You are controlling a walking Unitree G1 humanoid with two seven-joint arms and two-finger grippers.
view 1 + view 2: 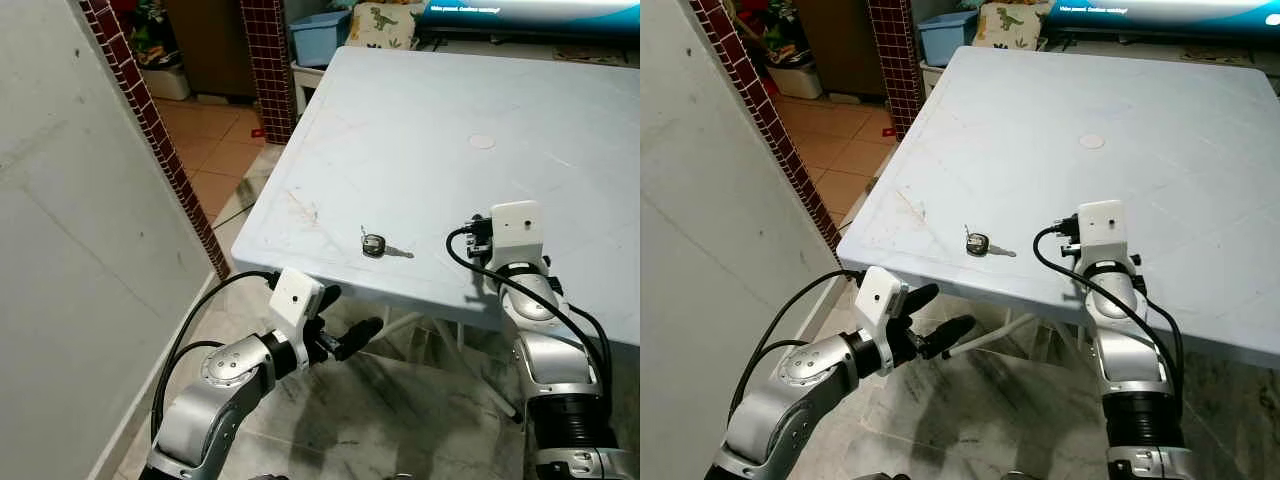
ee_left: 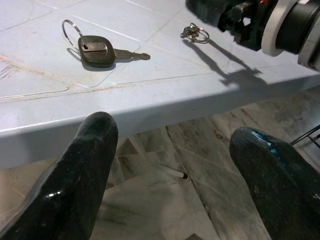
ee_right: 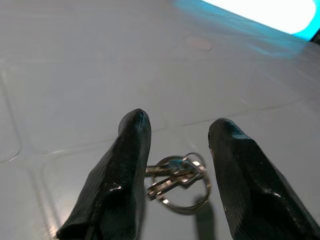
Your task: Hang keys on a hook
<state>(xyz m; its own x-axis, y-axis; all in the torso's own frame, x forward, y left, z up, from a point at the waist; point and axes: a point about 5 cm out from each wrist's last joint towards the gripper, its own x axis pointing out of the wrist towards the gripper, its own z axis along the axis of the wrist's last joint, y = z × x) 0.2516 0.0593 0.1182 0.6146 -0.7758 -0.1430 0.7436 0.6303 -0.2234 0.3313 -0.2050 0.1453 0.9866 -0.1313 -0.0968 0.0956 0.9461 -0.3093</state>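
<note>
Pale blue plastic forms the bench [image 1: 420,140], on which a black-headed key with a steel ring [image 1: 375,245] is laid near the front edge. The right claw [image 3: 175,150] is held low over the bench, fingers spread wide around a small bunch of silver keys on a ring [image 3: 177,182]. The left claw [image 1: 940,315] is held open in front of the bench edge.

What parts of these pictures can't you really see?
- The right pincer: in the head views its own wrist camera block hides its fingers.
- The silver keys on a ring: the right wrist view shows the bunch bunched together, so I cannot count them; the left finger covers part.
- The black-headed key: too small in the head views to read any marking.
- The table: its right side is cut off by the frame edge.
</note>
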